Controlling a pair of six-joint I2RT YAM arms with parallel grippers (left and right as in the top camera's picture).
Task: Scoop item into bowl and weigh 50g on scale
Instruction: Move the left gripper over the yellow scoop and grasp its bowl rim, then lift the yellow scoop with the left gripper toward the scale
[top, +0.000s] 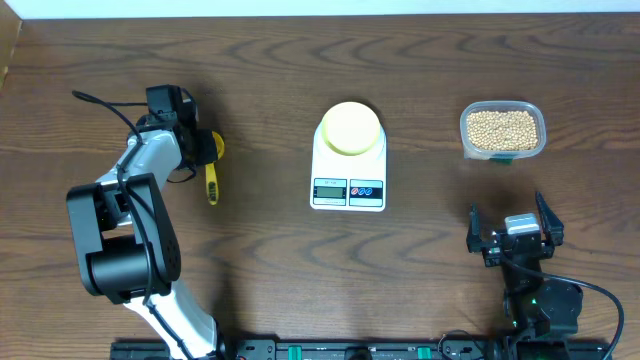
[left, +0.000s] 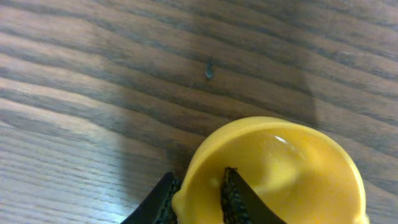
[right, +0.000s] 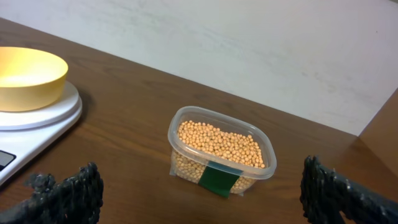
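The pale-yellow bowl (top: 350, 128) sits on the white scale (top: 348, 180) at the table's middle; both show at the left of the right wrist view, the bowl (right: 28, 74) on the scale (right: 37, 124). The tan beans (top: 501, 127) fill a clear tub (right: 221, 151) at the right. A bright yellow scoop (top: 210, 165) lies at the left. My left gripper (top: 195, 145) is closing on the scoop's cup rim (left: 273, 168), one finger inside the cup and one outside (left: 198, 198). My right gripper (top: 515, 232) is open and empty, near the front edge, short of the tub.
The scale's display and two round buttons (top: 348, 190) face the front edge. A green label (right: 217, 179) marks the tub's near side. A pale wall (right: 249, 50) runs behind the table's far edge.
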